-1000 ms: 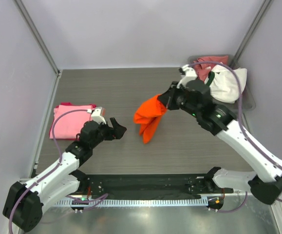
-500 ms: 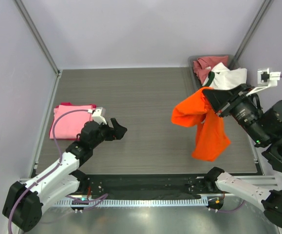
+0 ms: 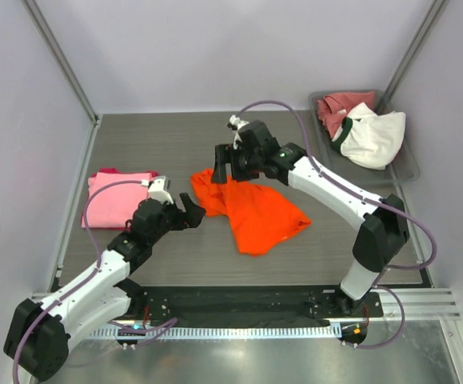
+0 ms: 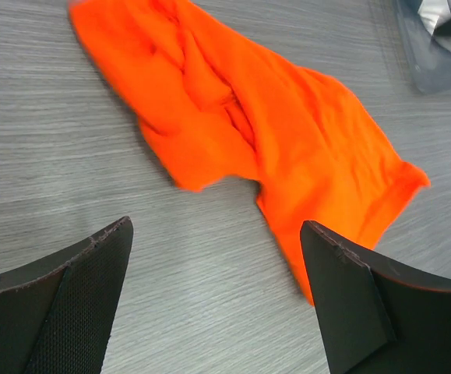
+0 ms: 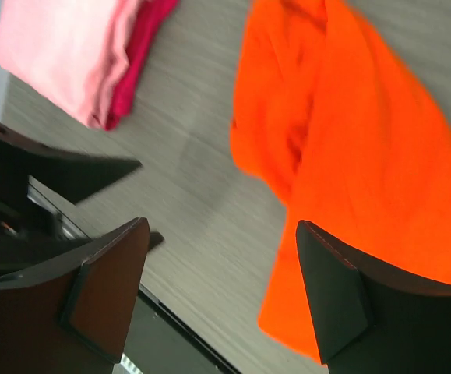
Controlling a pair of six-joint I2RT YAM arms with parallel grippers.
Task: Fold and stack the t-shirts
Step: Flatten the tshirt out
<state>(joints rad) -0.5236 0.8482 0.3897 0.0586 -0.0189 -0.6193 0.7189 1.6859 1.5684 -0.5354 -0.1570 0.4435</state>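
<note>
Table [image 3: 175,136]: grey wood grain; orange shirt [image 3: 251,210] lies crumpled mid-table
Tray [image 3: 409,166]: far right; white shirt [image 3: 375,138] and rose shirt [image 3: 339,104] inside
Pink stack [image 3: 117,198]: folded, left side
Right gripper [image 3: 223,168]: fingers apart, empty, above the orange shirt's left end
Left gripper [image 3: 193,208]: fingers apart, empty, just beside it

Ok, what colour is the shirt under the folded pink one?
Magenta: the bottom shirt peeks from under the pink shirt; clearest in right wrist view.
</note>
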